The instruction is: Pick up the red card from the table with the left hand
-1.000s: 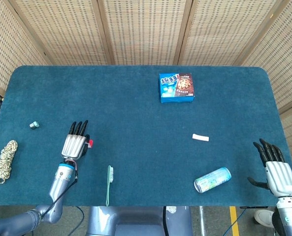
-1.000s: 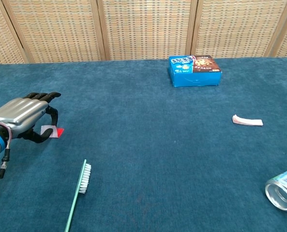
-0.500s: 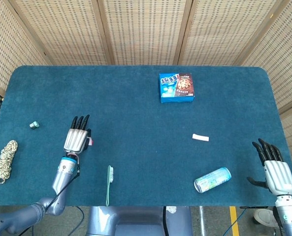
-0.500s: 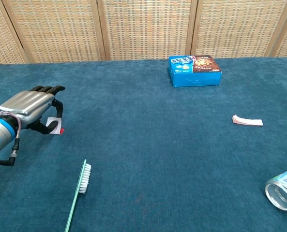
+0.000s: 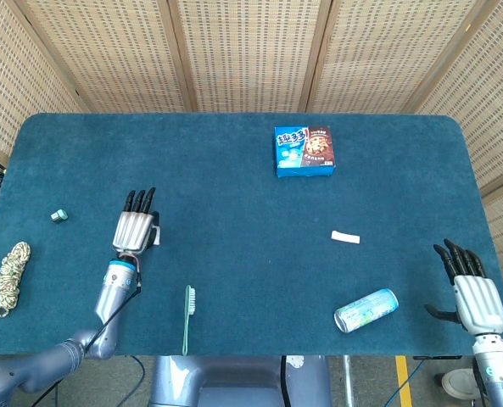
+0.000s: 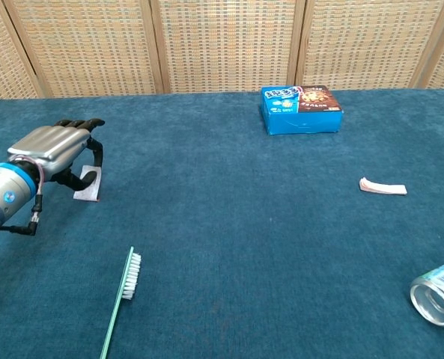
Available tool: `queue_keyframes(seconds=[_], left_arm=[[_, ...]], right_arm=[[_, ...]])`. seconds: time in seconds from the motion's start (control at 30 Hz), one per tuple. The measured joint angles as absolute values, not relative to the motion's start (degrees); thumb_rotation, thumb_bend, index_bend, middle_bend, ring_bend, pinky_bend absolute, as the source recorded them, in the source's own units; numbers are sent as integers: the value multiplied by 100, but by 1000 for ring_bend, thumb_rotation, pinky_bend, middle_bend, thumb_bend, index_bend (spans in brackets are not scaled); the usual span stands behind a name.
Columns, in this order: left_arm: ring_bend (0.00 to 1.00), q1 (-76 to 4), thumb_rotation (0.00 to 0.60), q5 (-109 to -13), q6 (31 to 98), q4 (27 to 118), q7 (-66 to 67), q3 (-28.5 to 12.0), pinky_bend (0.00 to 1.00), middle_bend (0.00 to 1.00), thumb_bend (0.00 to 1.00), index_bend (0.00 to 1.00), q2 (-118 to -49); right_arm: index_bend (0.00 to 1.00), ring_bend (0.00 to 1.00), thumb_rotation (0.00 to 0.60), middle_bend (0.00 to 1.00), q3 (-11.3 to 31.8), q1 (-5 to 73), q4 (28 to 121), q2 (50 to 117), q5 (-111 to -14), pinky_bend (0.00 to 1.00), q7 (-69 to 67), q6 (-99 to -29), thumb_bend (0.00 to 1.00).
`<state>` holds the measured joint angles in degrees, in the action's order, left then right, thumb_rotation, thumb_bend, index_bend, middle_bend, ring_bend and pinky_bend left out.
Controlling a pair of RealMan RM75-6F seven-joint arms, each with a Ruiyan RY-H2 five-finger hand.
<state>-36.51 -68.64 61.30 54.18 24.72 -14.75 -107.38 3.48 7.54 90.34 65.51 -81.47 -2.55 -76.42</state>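
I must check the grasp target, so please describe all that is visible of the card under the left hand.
Much of the card shows. In the chest view it is a thin, flat piece, pale pinkish-grey on the visible face, seemingly tilted with its lower edge on the blue table. The left hand arches over it, and its dark fingers curl down onto its upper part; whether it is lifted cannot be told. In the head view only a pale sliver shows beside the hand. Only a trace of red is visible now, at the card's lower right corner in the chest view.

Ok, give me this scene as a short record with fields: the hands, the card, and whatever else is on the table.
left hand: over the card, fingers curled down around it; grip cannot be confirmed
right hand: open, at the table's near right edge
card: tilted under the left hand
table: blue cloth
others: cookie box, toothbrush, can, rope
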Motion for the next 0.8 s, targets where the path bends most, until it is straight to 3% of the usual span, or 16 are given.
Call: queue_keyframes(seconds=[0.27,0.5,0.7,0.8], left_arm=[[0,-3749,600,-6873,6306,5856,2446,-1618,0,0,500,602,-10594],[0,-3652,600,-6824,6483,6782,2155,-1720,0,0,475,579,-10302],[0,-3390,600,-6805,6603,7781,1343,-1751,0,0,377,425,-9912],[0,-3252,600,-6826,6642,8146,926,-1722,0,0,343,254,-9726]], right_arm=[[0,0,600,0,360,770,9012,6561,-8116,0,-266,-7625,0],[0,0,600,0,348,741,9048,6525,-8180,0,-313,-7702,0],[0,0,600,0,346,717,9083,6514,-8203,0,-284,-7771,0],[0,0,600,0,349,706,9097,6510,-8202,0,-265,-7793,0]])
